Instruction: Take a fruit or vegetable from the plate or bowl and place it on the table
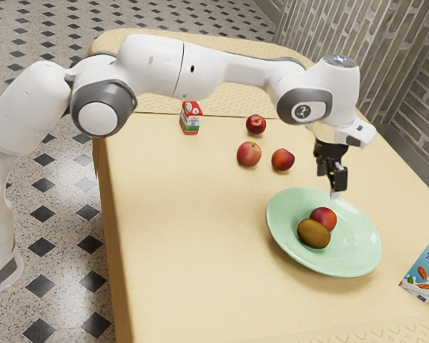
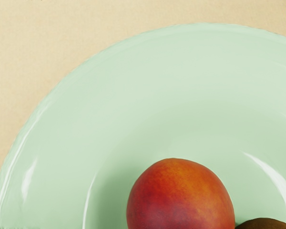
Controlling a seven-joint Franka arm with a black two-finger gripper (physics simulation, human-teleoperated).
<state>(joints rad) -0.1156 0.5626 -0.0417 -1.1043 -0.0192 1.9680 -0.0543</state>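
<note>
The black gripper (image 1: 334, 184) hangs just above the far side of the pale green plate (image 1: 284, 207); whether it is open or shut cannot be made out. In the plate a red-orange peach (image 1: 323, 219) rests against a brown kiwi (image 1: 314, 234), with the peach closer to the gripper. In the wrist view the peach (image 2: 180, 198) lies on the plate (image 2: 148, 90), its lower part cut off by the view's edge, and a bit of the kiwi (image 2: 264, 223) shows beside it.
Three red fruits, one at the back (image 1: 256, 124), one below it (image 1: 249, 154) and another nearer the plate (image 1: 283, 159), lie on the table (image 1: 193, 236). A small red carton (image 1: 191, 118) stands to the left of them. A blue-and-white milk carton (image 1: 425, 271) stands at the exterior view's right.
</note>
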